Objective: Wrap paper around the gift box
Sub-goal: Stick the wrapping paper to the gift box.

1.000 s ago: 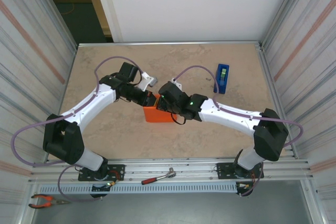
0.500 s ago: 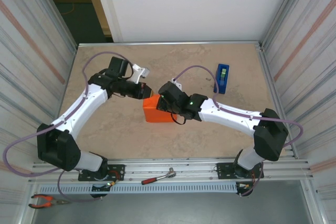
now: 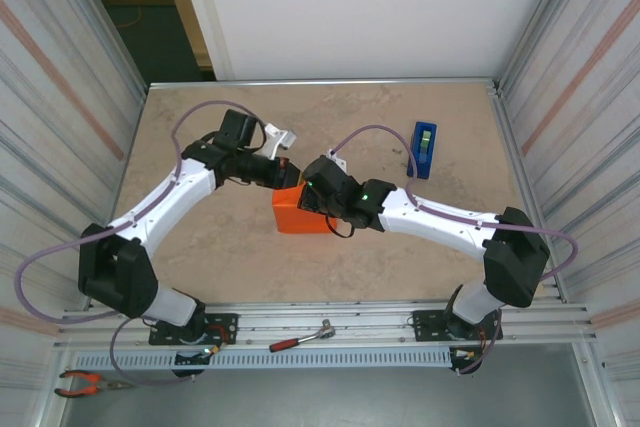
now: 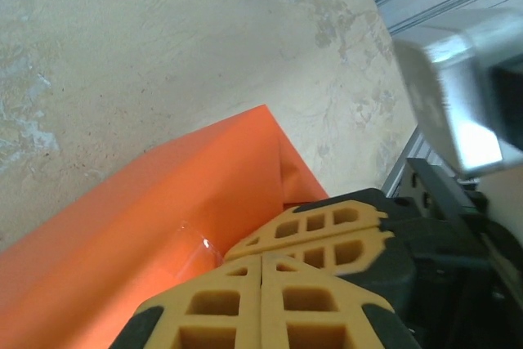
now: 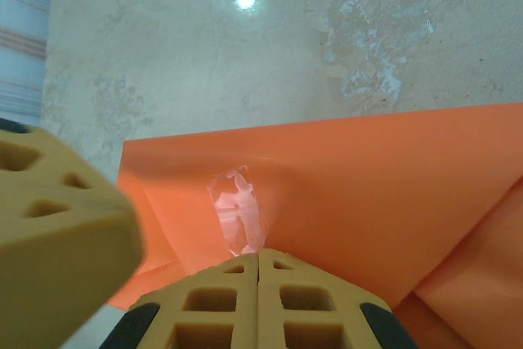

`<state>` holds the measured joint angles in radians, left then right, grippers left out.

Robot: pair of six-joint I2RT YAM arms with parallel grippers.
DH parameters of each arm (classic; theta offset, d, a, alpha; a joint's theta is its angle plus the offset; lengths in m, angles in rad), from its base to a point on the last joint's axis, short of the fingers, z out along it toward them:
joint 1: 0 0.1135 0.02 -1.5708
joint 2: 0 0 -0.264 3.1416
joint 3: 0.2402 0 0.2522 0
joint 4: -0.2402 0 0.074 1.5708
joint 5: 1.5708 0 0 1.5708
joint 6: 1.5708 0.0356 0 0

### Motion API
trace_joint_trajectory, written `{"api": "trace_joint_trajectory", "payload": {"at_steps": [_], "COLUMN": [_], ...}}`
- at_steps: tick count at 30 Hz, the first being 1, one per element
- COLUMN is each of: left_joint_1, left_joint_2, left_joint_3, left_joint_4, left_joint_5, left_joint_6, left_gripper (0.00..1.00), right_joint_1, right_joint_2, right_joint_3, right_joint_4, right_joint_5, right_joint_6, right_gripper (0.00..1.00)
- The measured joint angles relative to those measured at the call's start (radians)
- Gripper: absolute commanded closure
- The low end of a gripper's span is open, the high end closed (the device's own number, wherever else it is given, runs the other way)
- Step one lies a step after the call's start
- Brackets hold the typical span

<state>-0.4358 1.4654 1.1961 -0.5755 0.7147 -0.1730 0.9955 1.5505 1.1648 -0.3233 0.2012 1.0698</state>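
- Orange paper point(image 3: 297, 215) folded into a box-shaped parcel, lying mid-tabletop point(image 3: 200, 127) between the two arms; contents hidden by the wrap.
- Left fingers point(image 3: 287, 173) pressed flat together with nothing between them, poised at the parcel's far left corner; contact with the paper impossible to tell.
- Right fingers point(image 3: 314, 197) likewise closed tight and empty, tips down on the parcel's top, just beside the left pair.
- From the right wrist: yellow tips set right at a strip of clear tape point(image 5: 237, 212) stuck across a fold in the orange sheet, with a blurred yellow finger of the other arm at lower left.
- From the left wrist: both yellow pairs close together over the paper's edge, a glint of clear tape beside them, bare marbled tabletop beyond.
- Blue tape dispenser point(image 3: 424, 149) standing well apart from the parcel, toward the far right of the tabletop.
- Red-handled tool point(image 3: 300, 338) lying on the metal rail point(image 3: 350, 322) at the near edge, between the two arm bases.
- Red-handled pliers point(image 3: 85, 382) resting lower left, off the tabletop.
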Motion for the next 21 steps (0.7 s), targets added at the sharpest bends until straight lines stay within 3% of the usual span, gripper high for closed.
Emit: {"api": "trace_joint_trajectory", "payload": {"at_steps": [21], "left_joint_1": [-0.029], "left_joint_2": [0.047], "left_joint_3": [-0.060], "left_joint_4": [0.101], "left_joint_5": [-0.096], "left_joint_6": [-0.032], "left_gripper": [1.00], "right_joint_1": [-0.001], "right_joint_2": [-0.006], "right_joint_3": [-0.008], "right_joint_4": [0.002], "right_joint_5": [-0.014], "right_joint_6": [0.021], "right_gripper": [1.00]}}
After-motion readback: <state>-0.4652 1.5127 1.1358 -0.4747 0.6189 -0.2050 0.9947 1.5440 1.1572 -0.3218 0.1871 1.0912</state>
